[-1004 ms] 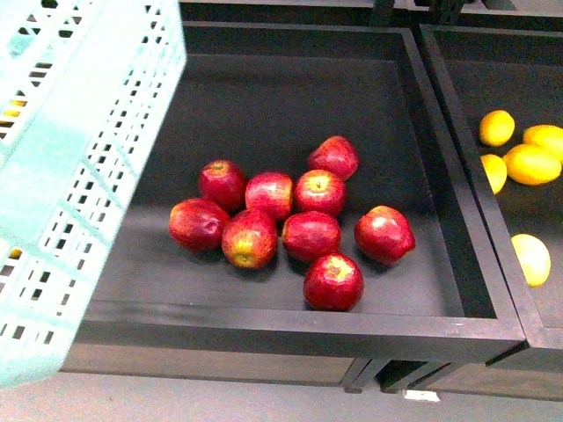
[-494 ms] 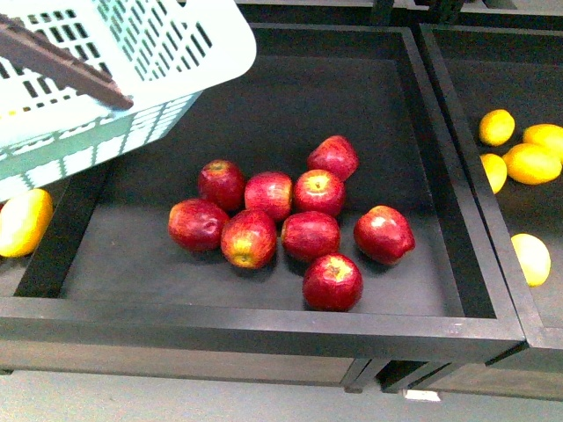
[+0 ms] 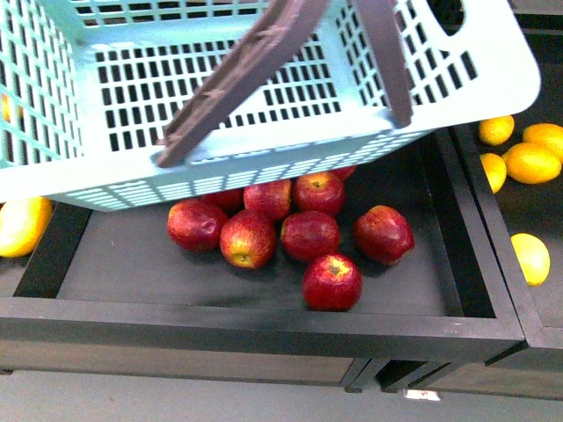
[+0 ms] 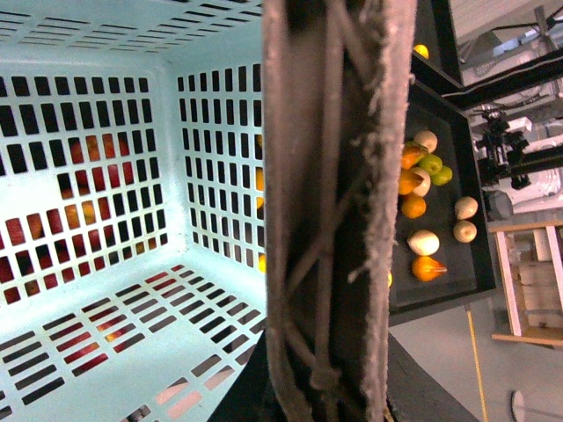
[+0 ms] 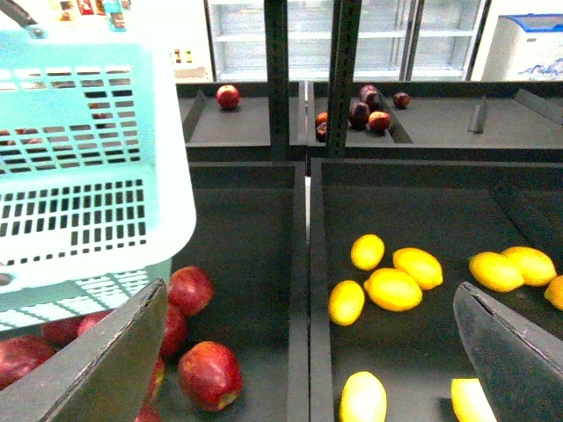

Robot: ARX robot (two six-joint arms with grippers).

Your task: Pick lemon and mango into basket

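The pale turquoise basket (image 3: 479, 92) hangs tilted over the back of the apple bin, its brown handles (image 3: 246, 70) crossing its open top. My left gripper (image 4: 321, 391) is shut on a basket handle (image 4: 334, 176), with the empty basket floor (image 4: 88, 347) beside it. Several lemons (image 3: 532, 163) lie in the right-hand bin. A larger yellow-orange mango (image 3: 22, 225) lies in the left bin, partly under the basket. My right gripper (image 5: 310, 288) is open and empty above the divider between apples and lemons (image 5: 393, 289), with the basket (image 5: 97, 57) off to one side.
Several red apples (image 3: 308, 236) fill the middle black bin, whose front wall (image 3: 264, 321) and side dividers (image 3: 479, 229) stand raised. Apples (image 5: 209, 374) lie close to the right gripper. A further bin holds pears and orange fruit (image 4: 422, 167). Back shelves carry dark fruits (image 5: 365, 110).
The basket has swung right and downward across the front view, turning its open top toward the camera. It now covers the back of the apple bin and hides the rear apples.
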